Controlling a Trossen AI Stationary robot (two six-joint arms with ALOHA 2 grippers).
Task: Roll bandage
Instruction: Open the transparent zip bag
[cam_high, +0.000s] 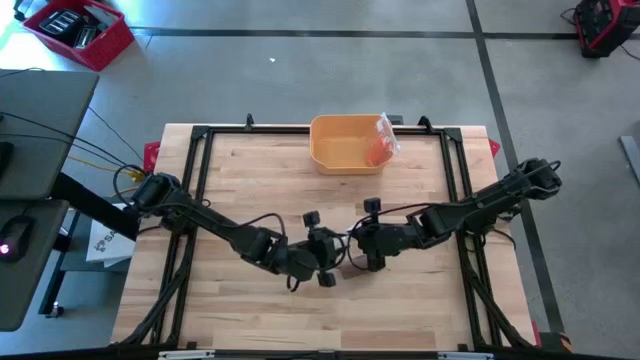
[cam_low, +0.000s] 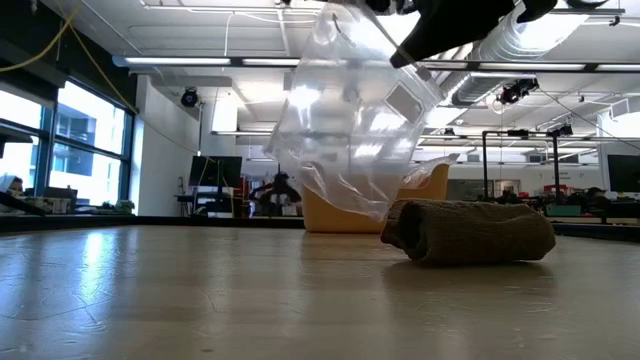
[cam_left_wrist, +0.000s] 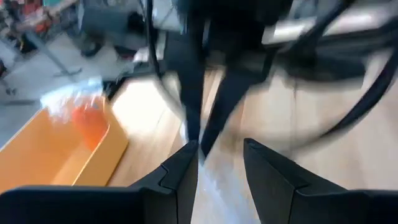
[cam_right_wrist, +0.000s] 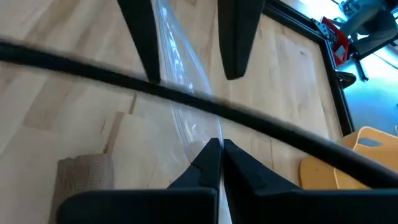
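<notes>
A clear plastic bag (cam_low: 350, 120) hangs between my two grippers over the middle of the table. A rolled tan bandage (cam_low: 470, 232) lies on its side on the wood beside the bag's lower end; it also shows in the right wrist view (cam_right_wrist: 84, 171). My right gripper (cam_right_wrist: 217, 149) is shut on the bag. My left gripper (cam_left_wrist: 217, 165) is open right opposite it, its two fingers (cam_right_wrist: 239, 37) standing on either side of the bag's edge (cam_right_wrist: 171, 56); whether they touch it, I cannot tell. Both grippers meet at mid-table in the high view (cam_high: 345, 250). My right gripper pinches the clear bag's upper edge (cam_right_wrist: 202, 127) between its two fingertips. The plastic runs away from the fingers as a thin creased sheet. In the low view the bag hangs open below the hold (cam_low: 430, 40), its lower end (cam_low: 370, 205) close to the bandage.
An orange bin (cam_high: 345, 143) stands at the table's far edge, with another clear bag holding something orange (cam_high: 380, 145) at its right end. A black frame (cam_high: 455, 180) runs around the table. Bare wood lies near the front edge.
</notes>
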